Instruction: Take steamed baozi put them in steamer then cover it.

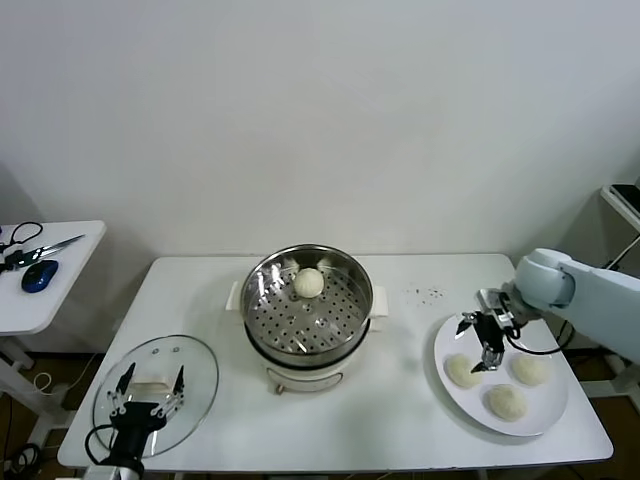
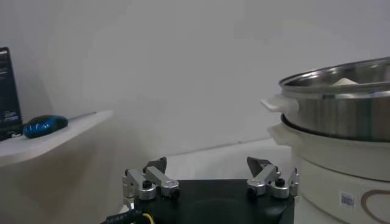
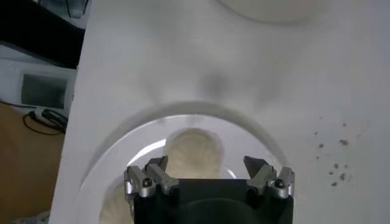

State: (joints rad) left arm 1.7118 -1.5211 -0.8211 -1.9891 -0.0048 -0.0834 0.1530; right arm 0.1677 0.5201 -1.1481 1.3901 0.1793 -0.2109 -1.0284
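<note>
From my seat, the left gripper [image 1: 150, 390] hangs over the glass lid [image 1: 195, 375] at the table's [image 1: 400, 410] front-left corner, fingers spread and holding nothing; the lid's rim reaches almost to the front edge. Off the table's left edge stands a side table [image 1: 60, 270] with a blue mouse [image 1: 39, 275] and scissors [image 1: 30, 240]. Bare white tabletop lies between lid and steamer [image 1: 308, 305], and again between steamer and plate [image 1: 548, 410].

The steamer sits mid-table, toward the back edge, uncovered, its steel bowl shiny on a white base. 1 baozi [image 1: 309, 283] rests on the perforated tray at the far side, smooth, domed, cream-white. Dark crumbs [image 1: 425, 294] speckle the tabletop right of it.

The right gripper [image 1: 481, 342] hovers over the plate's inner rim near the front-right corner, fingers released and empty, just above the leftmost of 3 baozi [image 1: 463, 371] there. The plate nears the table's right edge. A plain white wall backs everything.
</note>
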